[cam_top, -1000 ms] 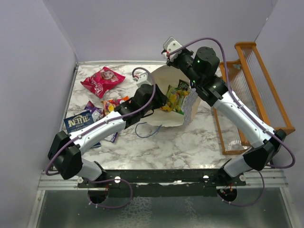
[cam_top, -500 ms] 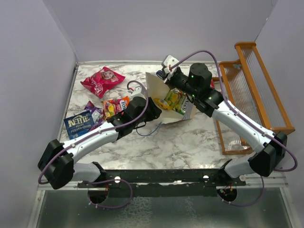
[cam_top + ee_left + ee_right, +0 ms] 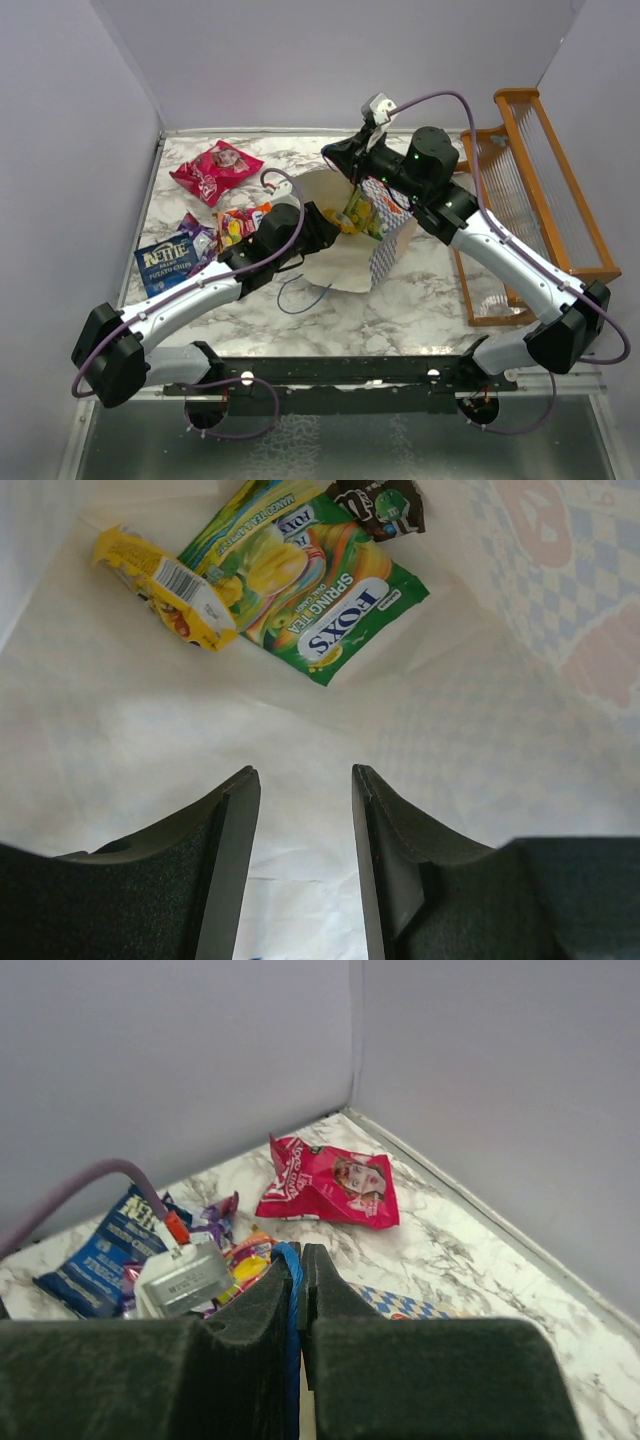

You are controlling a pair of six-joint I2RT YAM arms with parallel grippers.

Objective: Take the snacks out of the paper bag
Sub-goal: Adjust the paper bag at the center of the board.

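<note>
The paper bag (image 3: 345, 268) lies tilted at the middle of the marble table (image 3: 400, 310). Its smooth cream face is turned up, and a blue-and-white checkered side panel (image 3: 386, 250) faces right.

The right gripper (image 3: 298, 1250) is above the bag's far rim. Its black padded fingers are pressed together on the thin blue cord handle (image 3: 291, 1310), which runs down between them.

The left gripper (image 3: 303, 775) reaches into the bag's mouth from the left. Its jaws are partly spread, with only bare paper between them.

Three packets lie inside, against the crumpled cream lining:
- a glossy green Fox's Spring Tea packet (image 3: 305, 595), flat and rectangular;
- a crinkled yellow packet (image 3: 165, 585) with a white barcode panel, touching the green one's left edge;
- a small dark brown packet (image 3: 382, 505) at its far corner.

The bag's checks and orange-red print show faintly through the paper at right.

More snacks lie on the left part of the table:
- a puffy pink-red bag (image 3: 217, 168), far;
- a dark blue chips bag (image 3: 167, 262), near;
- a heap of small shiny candy packs (image 3: 238, 222) between them, beside the left arm.

An orange wooden rack (image 3: 545, 190) with slatted sides stands at the right edge.
</note>
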